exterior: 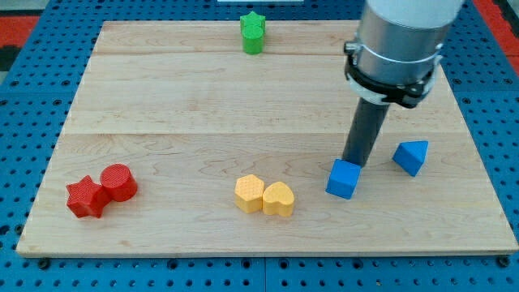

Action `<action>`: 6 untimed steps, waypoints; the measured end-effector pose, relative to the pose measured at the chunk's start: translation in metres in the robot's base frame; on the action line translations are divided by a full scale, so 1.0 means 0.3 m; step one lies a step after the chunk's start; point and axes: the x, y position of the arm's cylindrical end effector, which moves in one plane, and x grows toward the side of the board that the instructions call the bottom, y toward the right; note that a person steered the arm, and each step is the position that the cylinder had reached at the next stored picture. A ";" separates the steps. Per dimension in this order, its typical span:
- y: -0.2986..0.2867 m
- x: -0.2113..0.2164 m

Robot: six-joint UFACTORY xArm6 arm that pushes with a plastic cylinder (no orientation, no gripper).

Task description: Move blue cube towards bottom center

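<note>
One blue cube — just below my tip (touching).

I see the blue cube resting flat on the board, turned slightly askew, toward four o'clock from centre.

Pale wooden board — matt, smooth-grained finish.

Wooden board sits on a blue pegboard surface. Green star block at top center of frame, touching a green cylinder. Red star block and red cylinder touching, lower left. Yellow hexagon block, probably a hexagon, touches yellow heart block, bottom center. Blue triangular block at right, mid-height.
</note>
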 end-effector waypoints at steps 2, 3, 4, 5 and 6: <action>0.168 0.123; 0.018 0.174; -0.186 0.041; -0.293 -0.146; -0.240 -0.063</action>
